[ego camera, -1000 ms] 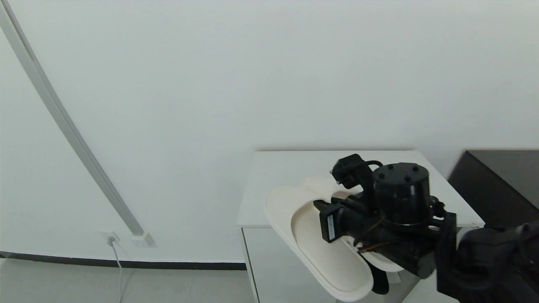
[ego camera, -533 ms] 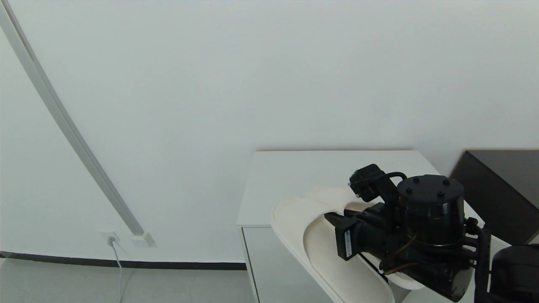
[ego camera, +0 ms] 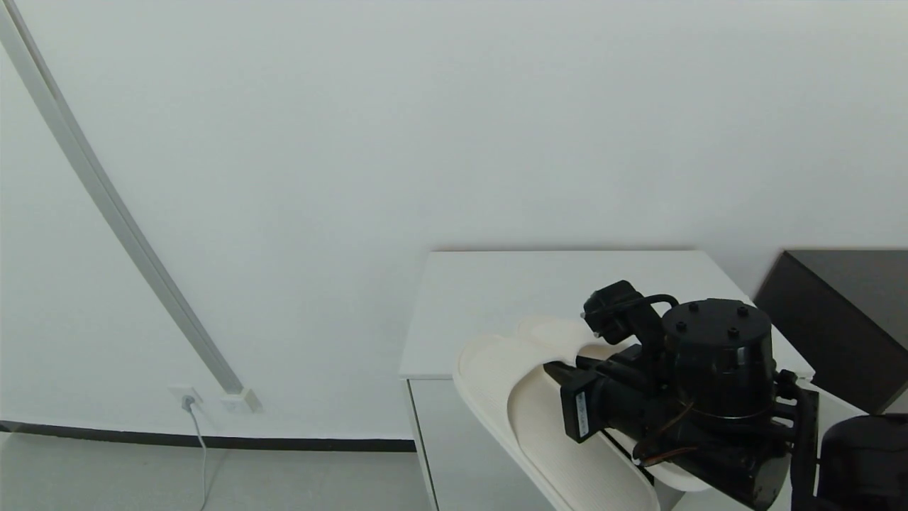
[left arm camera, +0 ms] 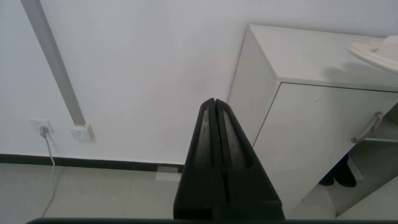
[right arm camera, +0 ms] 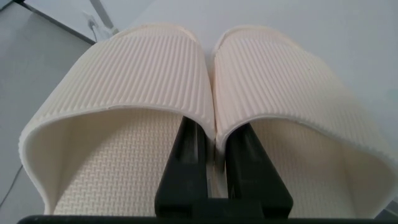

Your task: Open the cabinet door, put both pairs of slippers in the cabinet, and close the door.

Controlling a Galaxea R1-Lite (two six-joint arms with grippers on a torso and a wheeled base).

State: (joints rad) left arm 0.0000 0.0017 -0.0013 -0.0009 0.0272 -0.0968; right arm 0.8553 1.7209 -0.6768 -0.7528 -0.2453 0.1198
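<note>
- Cable trunking (ego camera: 106,199) runs slantwise down the wall on the far left. It ends just beside a wall socket (ego camera: 186,399) with a lead plugged in, low above the dark skirting.
- Left gripper (left arm camera: 214,124): fingers pressed flat together, nothing between them. It points at the bare wall left of the cabinet and sits well apart from the cabinet's left side.
- White cabinet (ego camera: 539,284) stands against the wall, with its top surface bare toward the back edge. In the left wrist view I see the front panel with a bar handle (left arm camera: 367,127) near its far edge. A dark shape sits low beside that panel, but I can't tell what it is. I can't tell how far the door stands open.
- Cream ribbed slippers (ego camera: 511,383), one pair, are held side by side and tilted. The toes are over the front edge of the cabinet top, left of its middle. The heels hang down in front of the cabinet face. From the left wrist view the toes look lifted off the top, with a shadow under them.
- Right gripper (right arm camera: 214,140): one finger goes into each slipper. The fingers are clamped on the two inner walls where the slippers meet.
- A dark piece of furniture (ego camera: 837,312) stands just right of the cabinet, near its right edge.
</note>
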